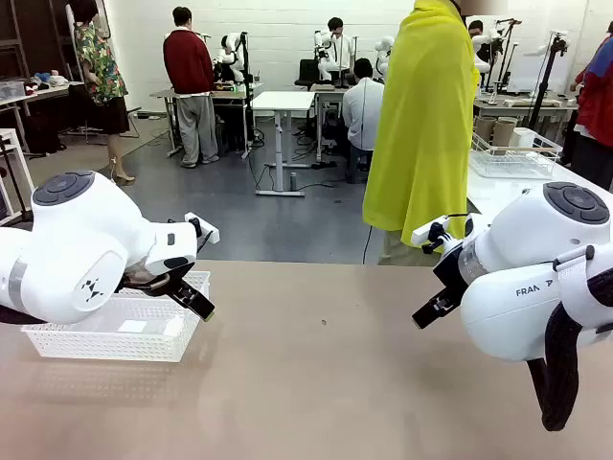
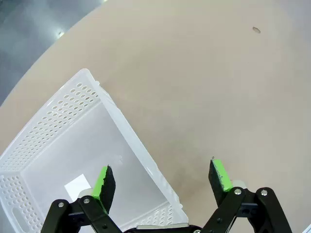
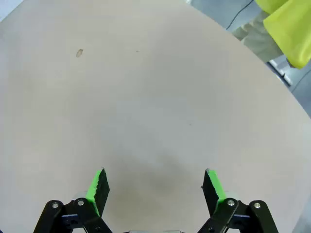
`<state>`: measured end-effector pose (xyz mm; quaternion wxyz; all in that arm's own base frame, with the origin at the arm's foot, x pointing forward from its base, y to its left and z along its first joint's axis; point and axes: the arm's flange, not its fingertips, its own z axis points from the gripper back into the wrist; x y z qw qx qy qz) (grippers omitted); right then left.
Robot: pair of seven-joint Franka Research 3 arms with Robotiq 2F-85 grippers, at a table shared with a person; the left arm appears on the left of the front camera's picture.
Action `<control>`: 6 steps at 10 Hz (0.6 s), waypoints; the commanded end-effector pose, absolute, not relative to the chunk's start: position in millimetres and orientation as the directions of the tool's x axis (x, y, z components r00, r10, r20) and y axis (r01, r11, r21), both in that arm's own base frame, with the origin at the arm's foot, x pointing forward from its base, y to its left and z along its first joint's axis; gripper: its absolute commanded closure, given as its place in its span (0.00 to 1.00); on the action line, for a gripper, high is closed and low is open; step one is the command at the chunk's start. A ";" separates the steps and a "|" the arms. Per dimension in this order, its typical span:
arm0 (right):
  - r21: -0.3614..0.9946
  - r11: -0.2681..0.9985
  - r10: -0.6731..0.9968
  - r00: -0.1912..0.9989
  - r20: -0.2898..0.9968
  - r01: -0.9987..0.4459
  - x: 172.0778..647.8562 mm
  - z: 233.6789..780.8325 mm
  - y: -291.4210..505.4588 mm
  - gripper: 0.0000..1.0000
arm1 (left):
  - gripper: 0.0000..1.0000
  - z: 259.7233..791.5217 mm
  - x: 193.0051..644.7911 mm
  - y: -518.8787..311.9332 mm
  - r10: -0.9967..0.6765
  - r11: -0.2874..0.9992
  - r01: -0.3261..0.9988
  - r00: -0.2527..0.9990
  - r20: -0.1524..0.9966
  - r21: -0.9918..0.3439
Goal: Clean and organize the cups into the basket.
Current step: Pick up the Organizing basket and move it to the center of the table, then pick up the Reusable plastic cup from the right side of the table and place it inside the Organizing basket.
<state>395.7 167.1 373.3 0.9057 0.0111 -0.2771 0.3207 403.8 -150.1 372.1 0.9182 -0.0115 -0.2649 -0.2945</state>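
Both spread wide: left gripper (image 2: 163, 177) is straddling the basket (image 2: 131, 133) rim; right gripper (image 3: 155, 187) is facing open tabletop (image 3: 146, 97).

The white shell of the right arm (image 1: 522, 311) carries dark grey print (image 1: 528, 290) - the letters "FRAN" can be read. A small arrow-like mark stands just after them. The left arm (image 1: 57, 249) bears a small dark emblem (image 1: 91, 288) on its shell, made of a few angular shapes; it is a sign, not letters. On the floor of the basket (image 2: 58, 111) lies a white rectangular sticker (image 2: 77, 186) - whatever may be printed on it is too faint to read in the left wrist view or the front view.
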 end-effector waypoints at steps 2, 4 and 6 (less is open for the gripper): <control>-0.158 0.794 0.575 0.641 0.509 -0.587 395.7 373.3 167.1 0.00 | 0.00 372.1 403.7 -150.1 -0.535 0.826 0.547 0.686 0.493 0.135; -0.158 0.794 0.575 0.641 0.509 -0.587 395.7 373.3 167.1 0.00 | 0.00 372.1 403.7 -150.1 -0.535 0.826 0.547 0.686 0.493 0.135; -0.158 0.794 0.575 0.641 0.509 -0.587 395.7 373.3 167.1 0.00 | 0.00 372.1 403.7 -150.1 -0.535 0.826 0.547 0.686 0.493 0.135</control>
